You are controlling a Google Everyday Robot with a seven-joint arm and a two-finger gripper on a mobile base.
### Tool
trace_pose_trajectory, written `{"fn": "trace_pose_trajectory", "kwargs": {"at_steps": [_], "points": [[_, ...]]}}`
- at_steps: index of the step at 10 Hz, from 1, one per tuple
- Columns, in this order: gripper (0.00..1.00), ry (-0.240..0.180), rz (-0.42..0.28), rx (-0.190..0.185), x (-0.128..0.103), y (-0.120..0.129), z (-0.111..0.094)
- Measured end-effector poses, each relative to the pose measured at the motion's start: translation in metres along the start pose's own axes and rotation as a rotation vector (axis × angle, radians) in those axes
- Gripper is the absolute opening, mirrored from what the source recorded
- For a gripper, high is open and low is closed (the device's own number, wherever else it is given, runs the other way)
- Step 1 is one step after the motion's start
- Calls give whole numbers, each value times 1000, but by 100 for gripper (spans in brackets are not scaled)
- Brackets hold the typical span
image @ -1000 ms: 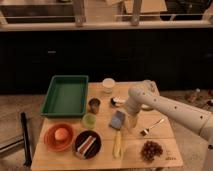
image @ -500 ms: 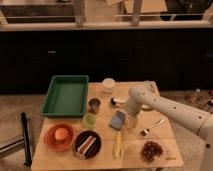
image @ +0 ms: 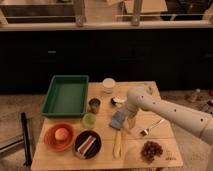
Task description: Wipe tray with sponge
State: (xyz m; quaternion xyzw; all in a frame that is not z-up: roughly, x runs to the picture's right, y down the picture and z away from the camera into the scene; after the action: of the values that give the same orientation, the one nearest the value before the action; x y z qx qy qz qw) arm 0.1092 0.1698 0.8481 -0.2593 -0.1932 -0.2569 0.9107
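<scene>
The hand [image: 128, 123] stayed at the sponge [image: 118, 120]; its grip could not be determined. The sponge remained on the surface [image: 131, 159], right of the tray [image: 65, 95]; wiping had not begun.

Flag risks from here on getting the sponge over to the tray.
1. The metal cup and green cup stand between the sponge and the tray; a low carry to the left would likely knock them.
2. The gripper is down at the sponge's right side, with the banana close in front of it; a missed grasp could shove the sponge or banana.
</scene>
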Motion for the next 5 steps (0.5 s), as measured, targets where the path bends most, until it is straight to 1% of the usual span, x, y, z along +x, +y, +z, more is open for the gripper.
{"fn": "trace_pose_trajectory", "kwargs": {"at_steps": [3, 5], "points": [[80, 7, -93, -12, -11, -2, 3], [80, 12, -151, -35, -16, -4, 9]]}}
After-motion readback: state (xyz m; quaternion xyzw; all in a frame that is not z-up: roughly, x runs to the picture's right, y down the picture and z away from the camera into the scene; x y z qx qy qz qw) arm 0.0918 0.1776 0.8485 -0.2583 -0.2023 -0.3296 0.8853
